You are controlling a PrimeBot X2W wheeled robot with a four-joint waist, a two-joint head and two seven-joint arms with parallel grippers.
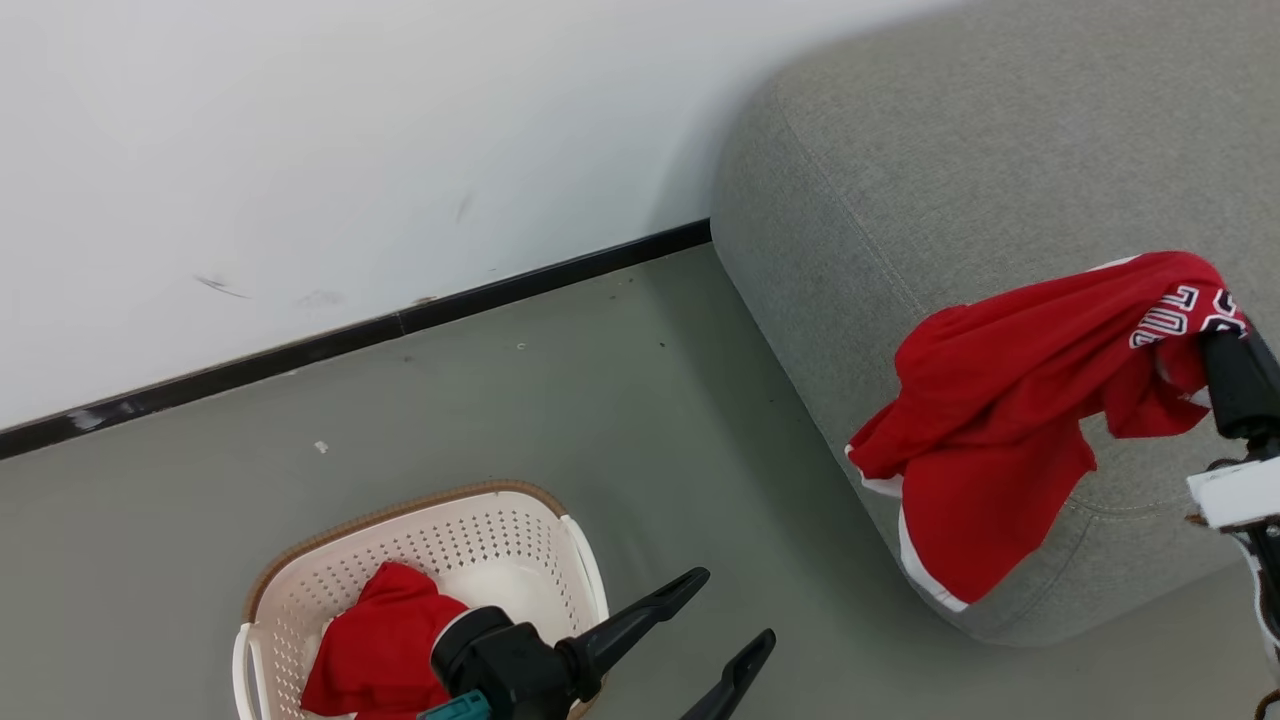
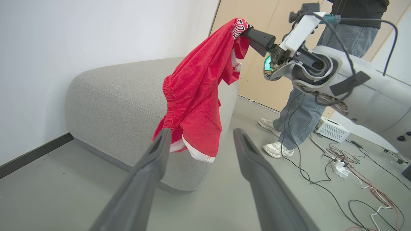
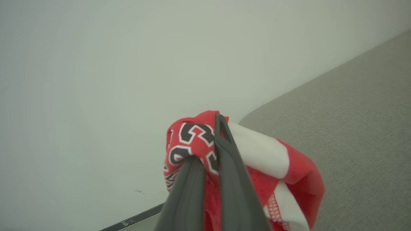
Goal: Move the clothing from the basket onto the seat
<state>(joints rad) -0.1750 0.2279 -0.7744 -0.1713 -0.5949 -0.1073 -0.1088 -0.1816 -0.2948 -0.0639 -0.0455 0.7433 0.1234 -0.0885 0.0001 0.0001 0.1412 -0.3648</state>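
My right gripper (image 1: 1215,330) is shut on a bright red garment with white trim (image 1: 990,440), part of the clothing, which hangs from it over the front corner of the grey seat (image 1: 1000,150). The same garment (image 2: 199,96) hangs beside the seat (image 2: 112,106) in the left wrist view, and its fabric (image 3: 199,141) sits pinched between the fingers (image 3: 224,166) in the right wrist view. A second red piece of clothing (image 1: 380,640) lies in the cream perforated basket (image 1: 480,530) at the lower left. My left gripper (image 1: 735,610) stands open just right of the basket, holding nothing.
A white wall with a black skirting strip (image 1: 350,335) runs behind the grey floor. In the left wrist view a person's legs in jeans (image 2: 298,106) stand beyond the seat, with cables (image 2: 353,173) and a small white box (image 2: 332,130) on the floor.
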